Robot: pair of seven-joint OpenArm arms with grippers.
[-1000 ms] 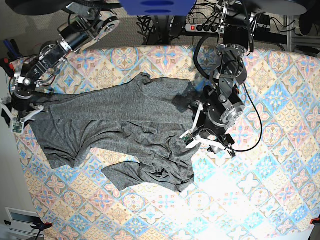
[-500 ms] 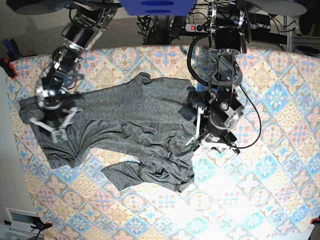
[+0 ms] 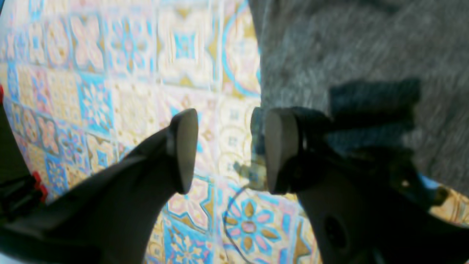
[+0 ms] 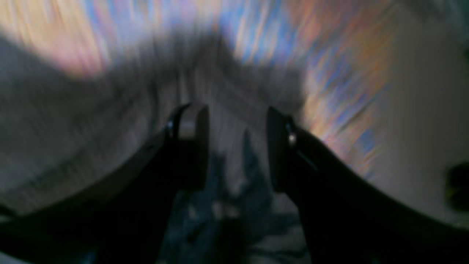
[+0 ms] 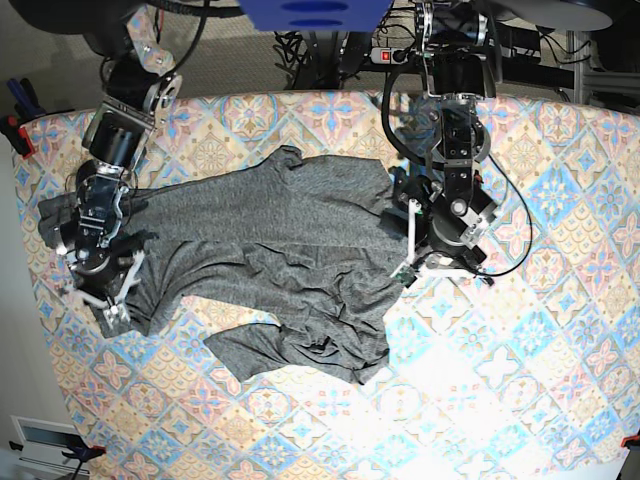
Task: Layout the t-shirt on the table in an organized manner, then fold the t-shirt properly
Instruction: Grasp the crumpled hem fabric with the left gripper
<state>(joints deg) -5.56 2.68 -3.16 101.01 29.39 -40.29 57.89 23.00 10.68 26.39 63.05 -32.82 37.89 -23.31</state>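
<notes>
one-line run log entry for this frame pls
stage: layout | t-shirt: crumpled on table | left claw: open, empty, at shirt edge | right claw: open, over shirt

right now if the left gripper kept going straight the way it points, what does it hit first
Most likely the table cloth: bare pattern fills the gap of the open left gripper, with the t-shirt edge just beside it. Depth is unclear.

right wrist view smeared — t-shirt blurred

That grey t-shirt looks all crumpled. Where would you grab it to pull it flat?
Probably the t-shirt edge beside the left gripper, coming from the bare table side: that edge lies flat and exposed there, while the lower part is bunched in folds.
</notes>
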